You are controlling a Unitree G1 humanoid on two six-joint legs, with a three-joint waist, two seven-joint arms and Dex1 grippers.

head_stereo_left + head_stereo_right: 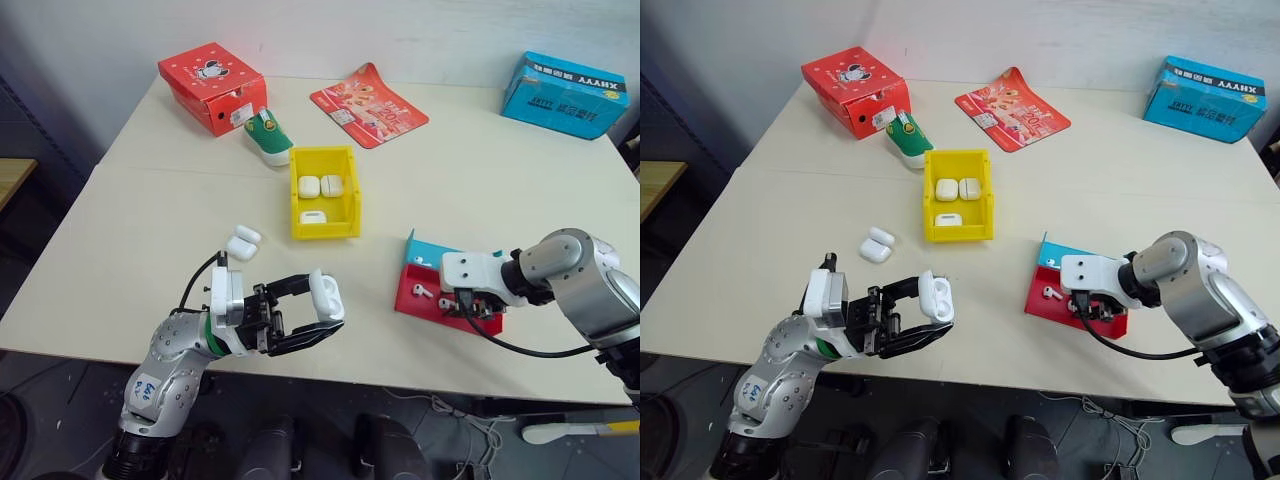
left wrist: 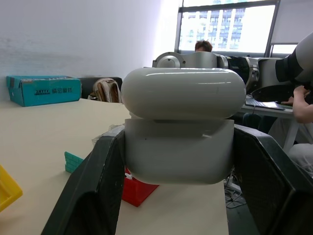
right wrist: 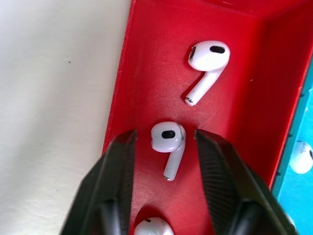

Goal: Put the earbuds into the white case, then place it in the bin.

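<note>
A pale cream worktop carries a bright yellow plastic bin, a red-and-blue tray with glossy white earbuds, a red carton and a teal box. Black pincer fingers flank a glossy white case.

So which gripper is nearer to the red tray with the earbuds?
Right. The right gripper is inside the red tray, fingers either side of an earbud. The left gripper is away from it, holding a white case.

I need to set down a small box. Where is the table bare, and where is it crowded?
Bare: the wide strip between the yellow bin and the blue carton. Crowded: around the bin, with the shoe toy and red carton behind.
</note>
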